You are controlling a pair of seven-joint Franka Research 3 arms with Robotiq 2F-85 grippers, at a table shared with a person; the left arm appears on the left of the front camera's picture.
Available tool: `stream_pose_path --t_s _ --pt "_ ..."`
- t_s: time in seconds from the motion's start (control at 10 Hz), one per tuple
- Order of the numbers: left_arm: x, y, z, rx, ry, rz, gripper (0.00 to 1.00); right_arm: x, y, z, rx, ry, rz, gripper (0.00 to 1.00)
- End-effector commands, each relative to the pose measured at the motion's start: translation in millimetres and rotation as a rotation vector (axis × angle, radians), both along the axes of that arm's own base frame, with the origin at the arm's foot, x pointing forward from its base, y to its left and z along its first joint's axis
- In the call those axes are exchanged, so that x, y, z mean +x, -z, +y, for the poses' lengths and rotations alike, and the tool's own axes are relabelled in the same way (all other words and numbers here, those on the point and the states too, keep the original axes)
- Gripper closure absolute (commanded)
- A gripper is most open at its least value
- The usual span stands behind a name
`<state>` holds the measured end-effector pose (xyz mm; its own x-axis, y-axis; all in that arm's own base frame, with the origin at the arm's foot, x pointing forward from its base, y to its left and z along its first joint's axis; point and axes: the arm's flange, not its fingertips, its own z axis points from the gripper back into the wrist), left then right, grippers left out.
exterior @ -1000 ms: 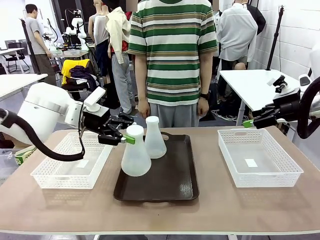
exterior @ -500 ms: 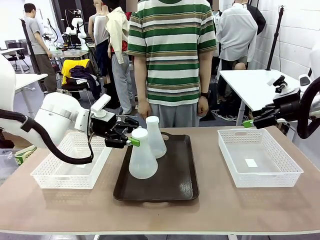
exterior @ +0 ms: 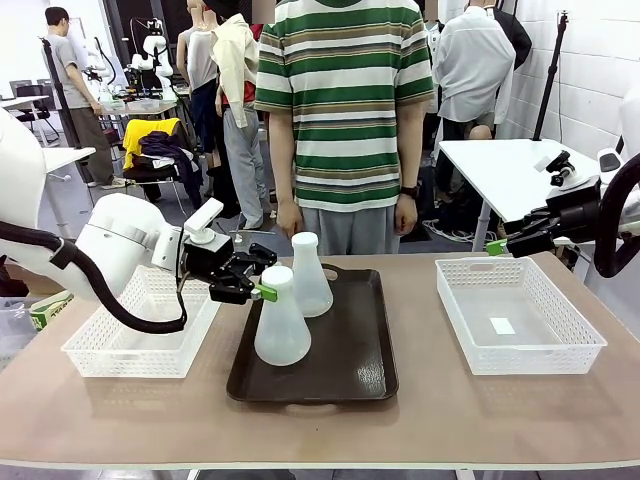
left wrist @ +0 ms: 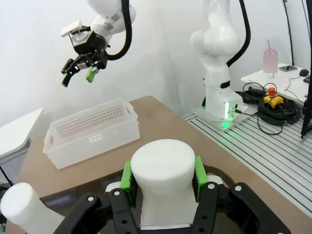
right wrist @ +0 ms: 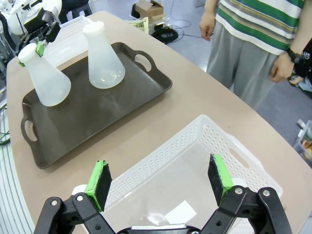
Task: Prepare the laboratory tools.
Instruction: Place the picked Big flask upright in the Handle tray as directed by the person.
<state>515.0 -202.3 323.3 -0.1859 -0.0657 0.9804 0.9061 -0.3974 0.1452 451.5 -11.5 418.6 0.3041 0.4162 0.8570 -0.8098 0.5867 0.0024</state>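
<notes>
The left basket sits at the table's left with a white label on its floor. Just right of it, the left gripper is clamped on the neck of the near flask, green pads pressed to either side just under the white top; the flask is upright, its base over the tray. The left wrist view shows that grip close up, the neck squeezed between the pads, which the front view gives only from the side. The far flask stands upright on the tray's far part, just behind the held one; whether the two touch is unclear. A person stands behind the tray. The right basket holds only a small white label. The right gripper hangs by the middle of that basket's far edge, and its wrist view shows the jaws spread wide above the basket, holding nothing.
</notes>
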Motion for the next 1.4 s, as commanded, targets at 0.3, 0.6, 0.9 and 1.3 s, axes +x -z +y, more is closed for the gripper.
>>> stream_pose_path --t_s 0.3,0.6,0.9,1.3 --pt "6.7 4.2 4.2 0.014 0.023 0.021 0.92 -0.4 0.3 -0.4 -0.010 0.001 0.009 0.00" --pt "5.3 3.5 4.6 0.016 0.035 0.021 0.32 -0.4 0.3 -0.4 -0.010 0.001 0.009 0.00" --pt "2.5 1.4 7.3 0.028 0.033 0.034 0.00 -0.4 0.3 -0.4 -0.010 0.001 0.009 0.00" --pt "0.9 -0.7 12.3 0.066 0.036 0.067 0.00 -0.4 0.3 -0.4 -0.010 0.001 0.009 0.00"
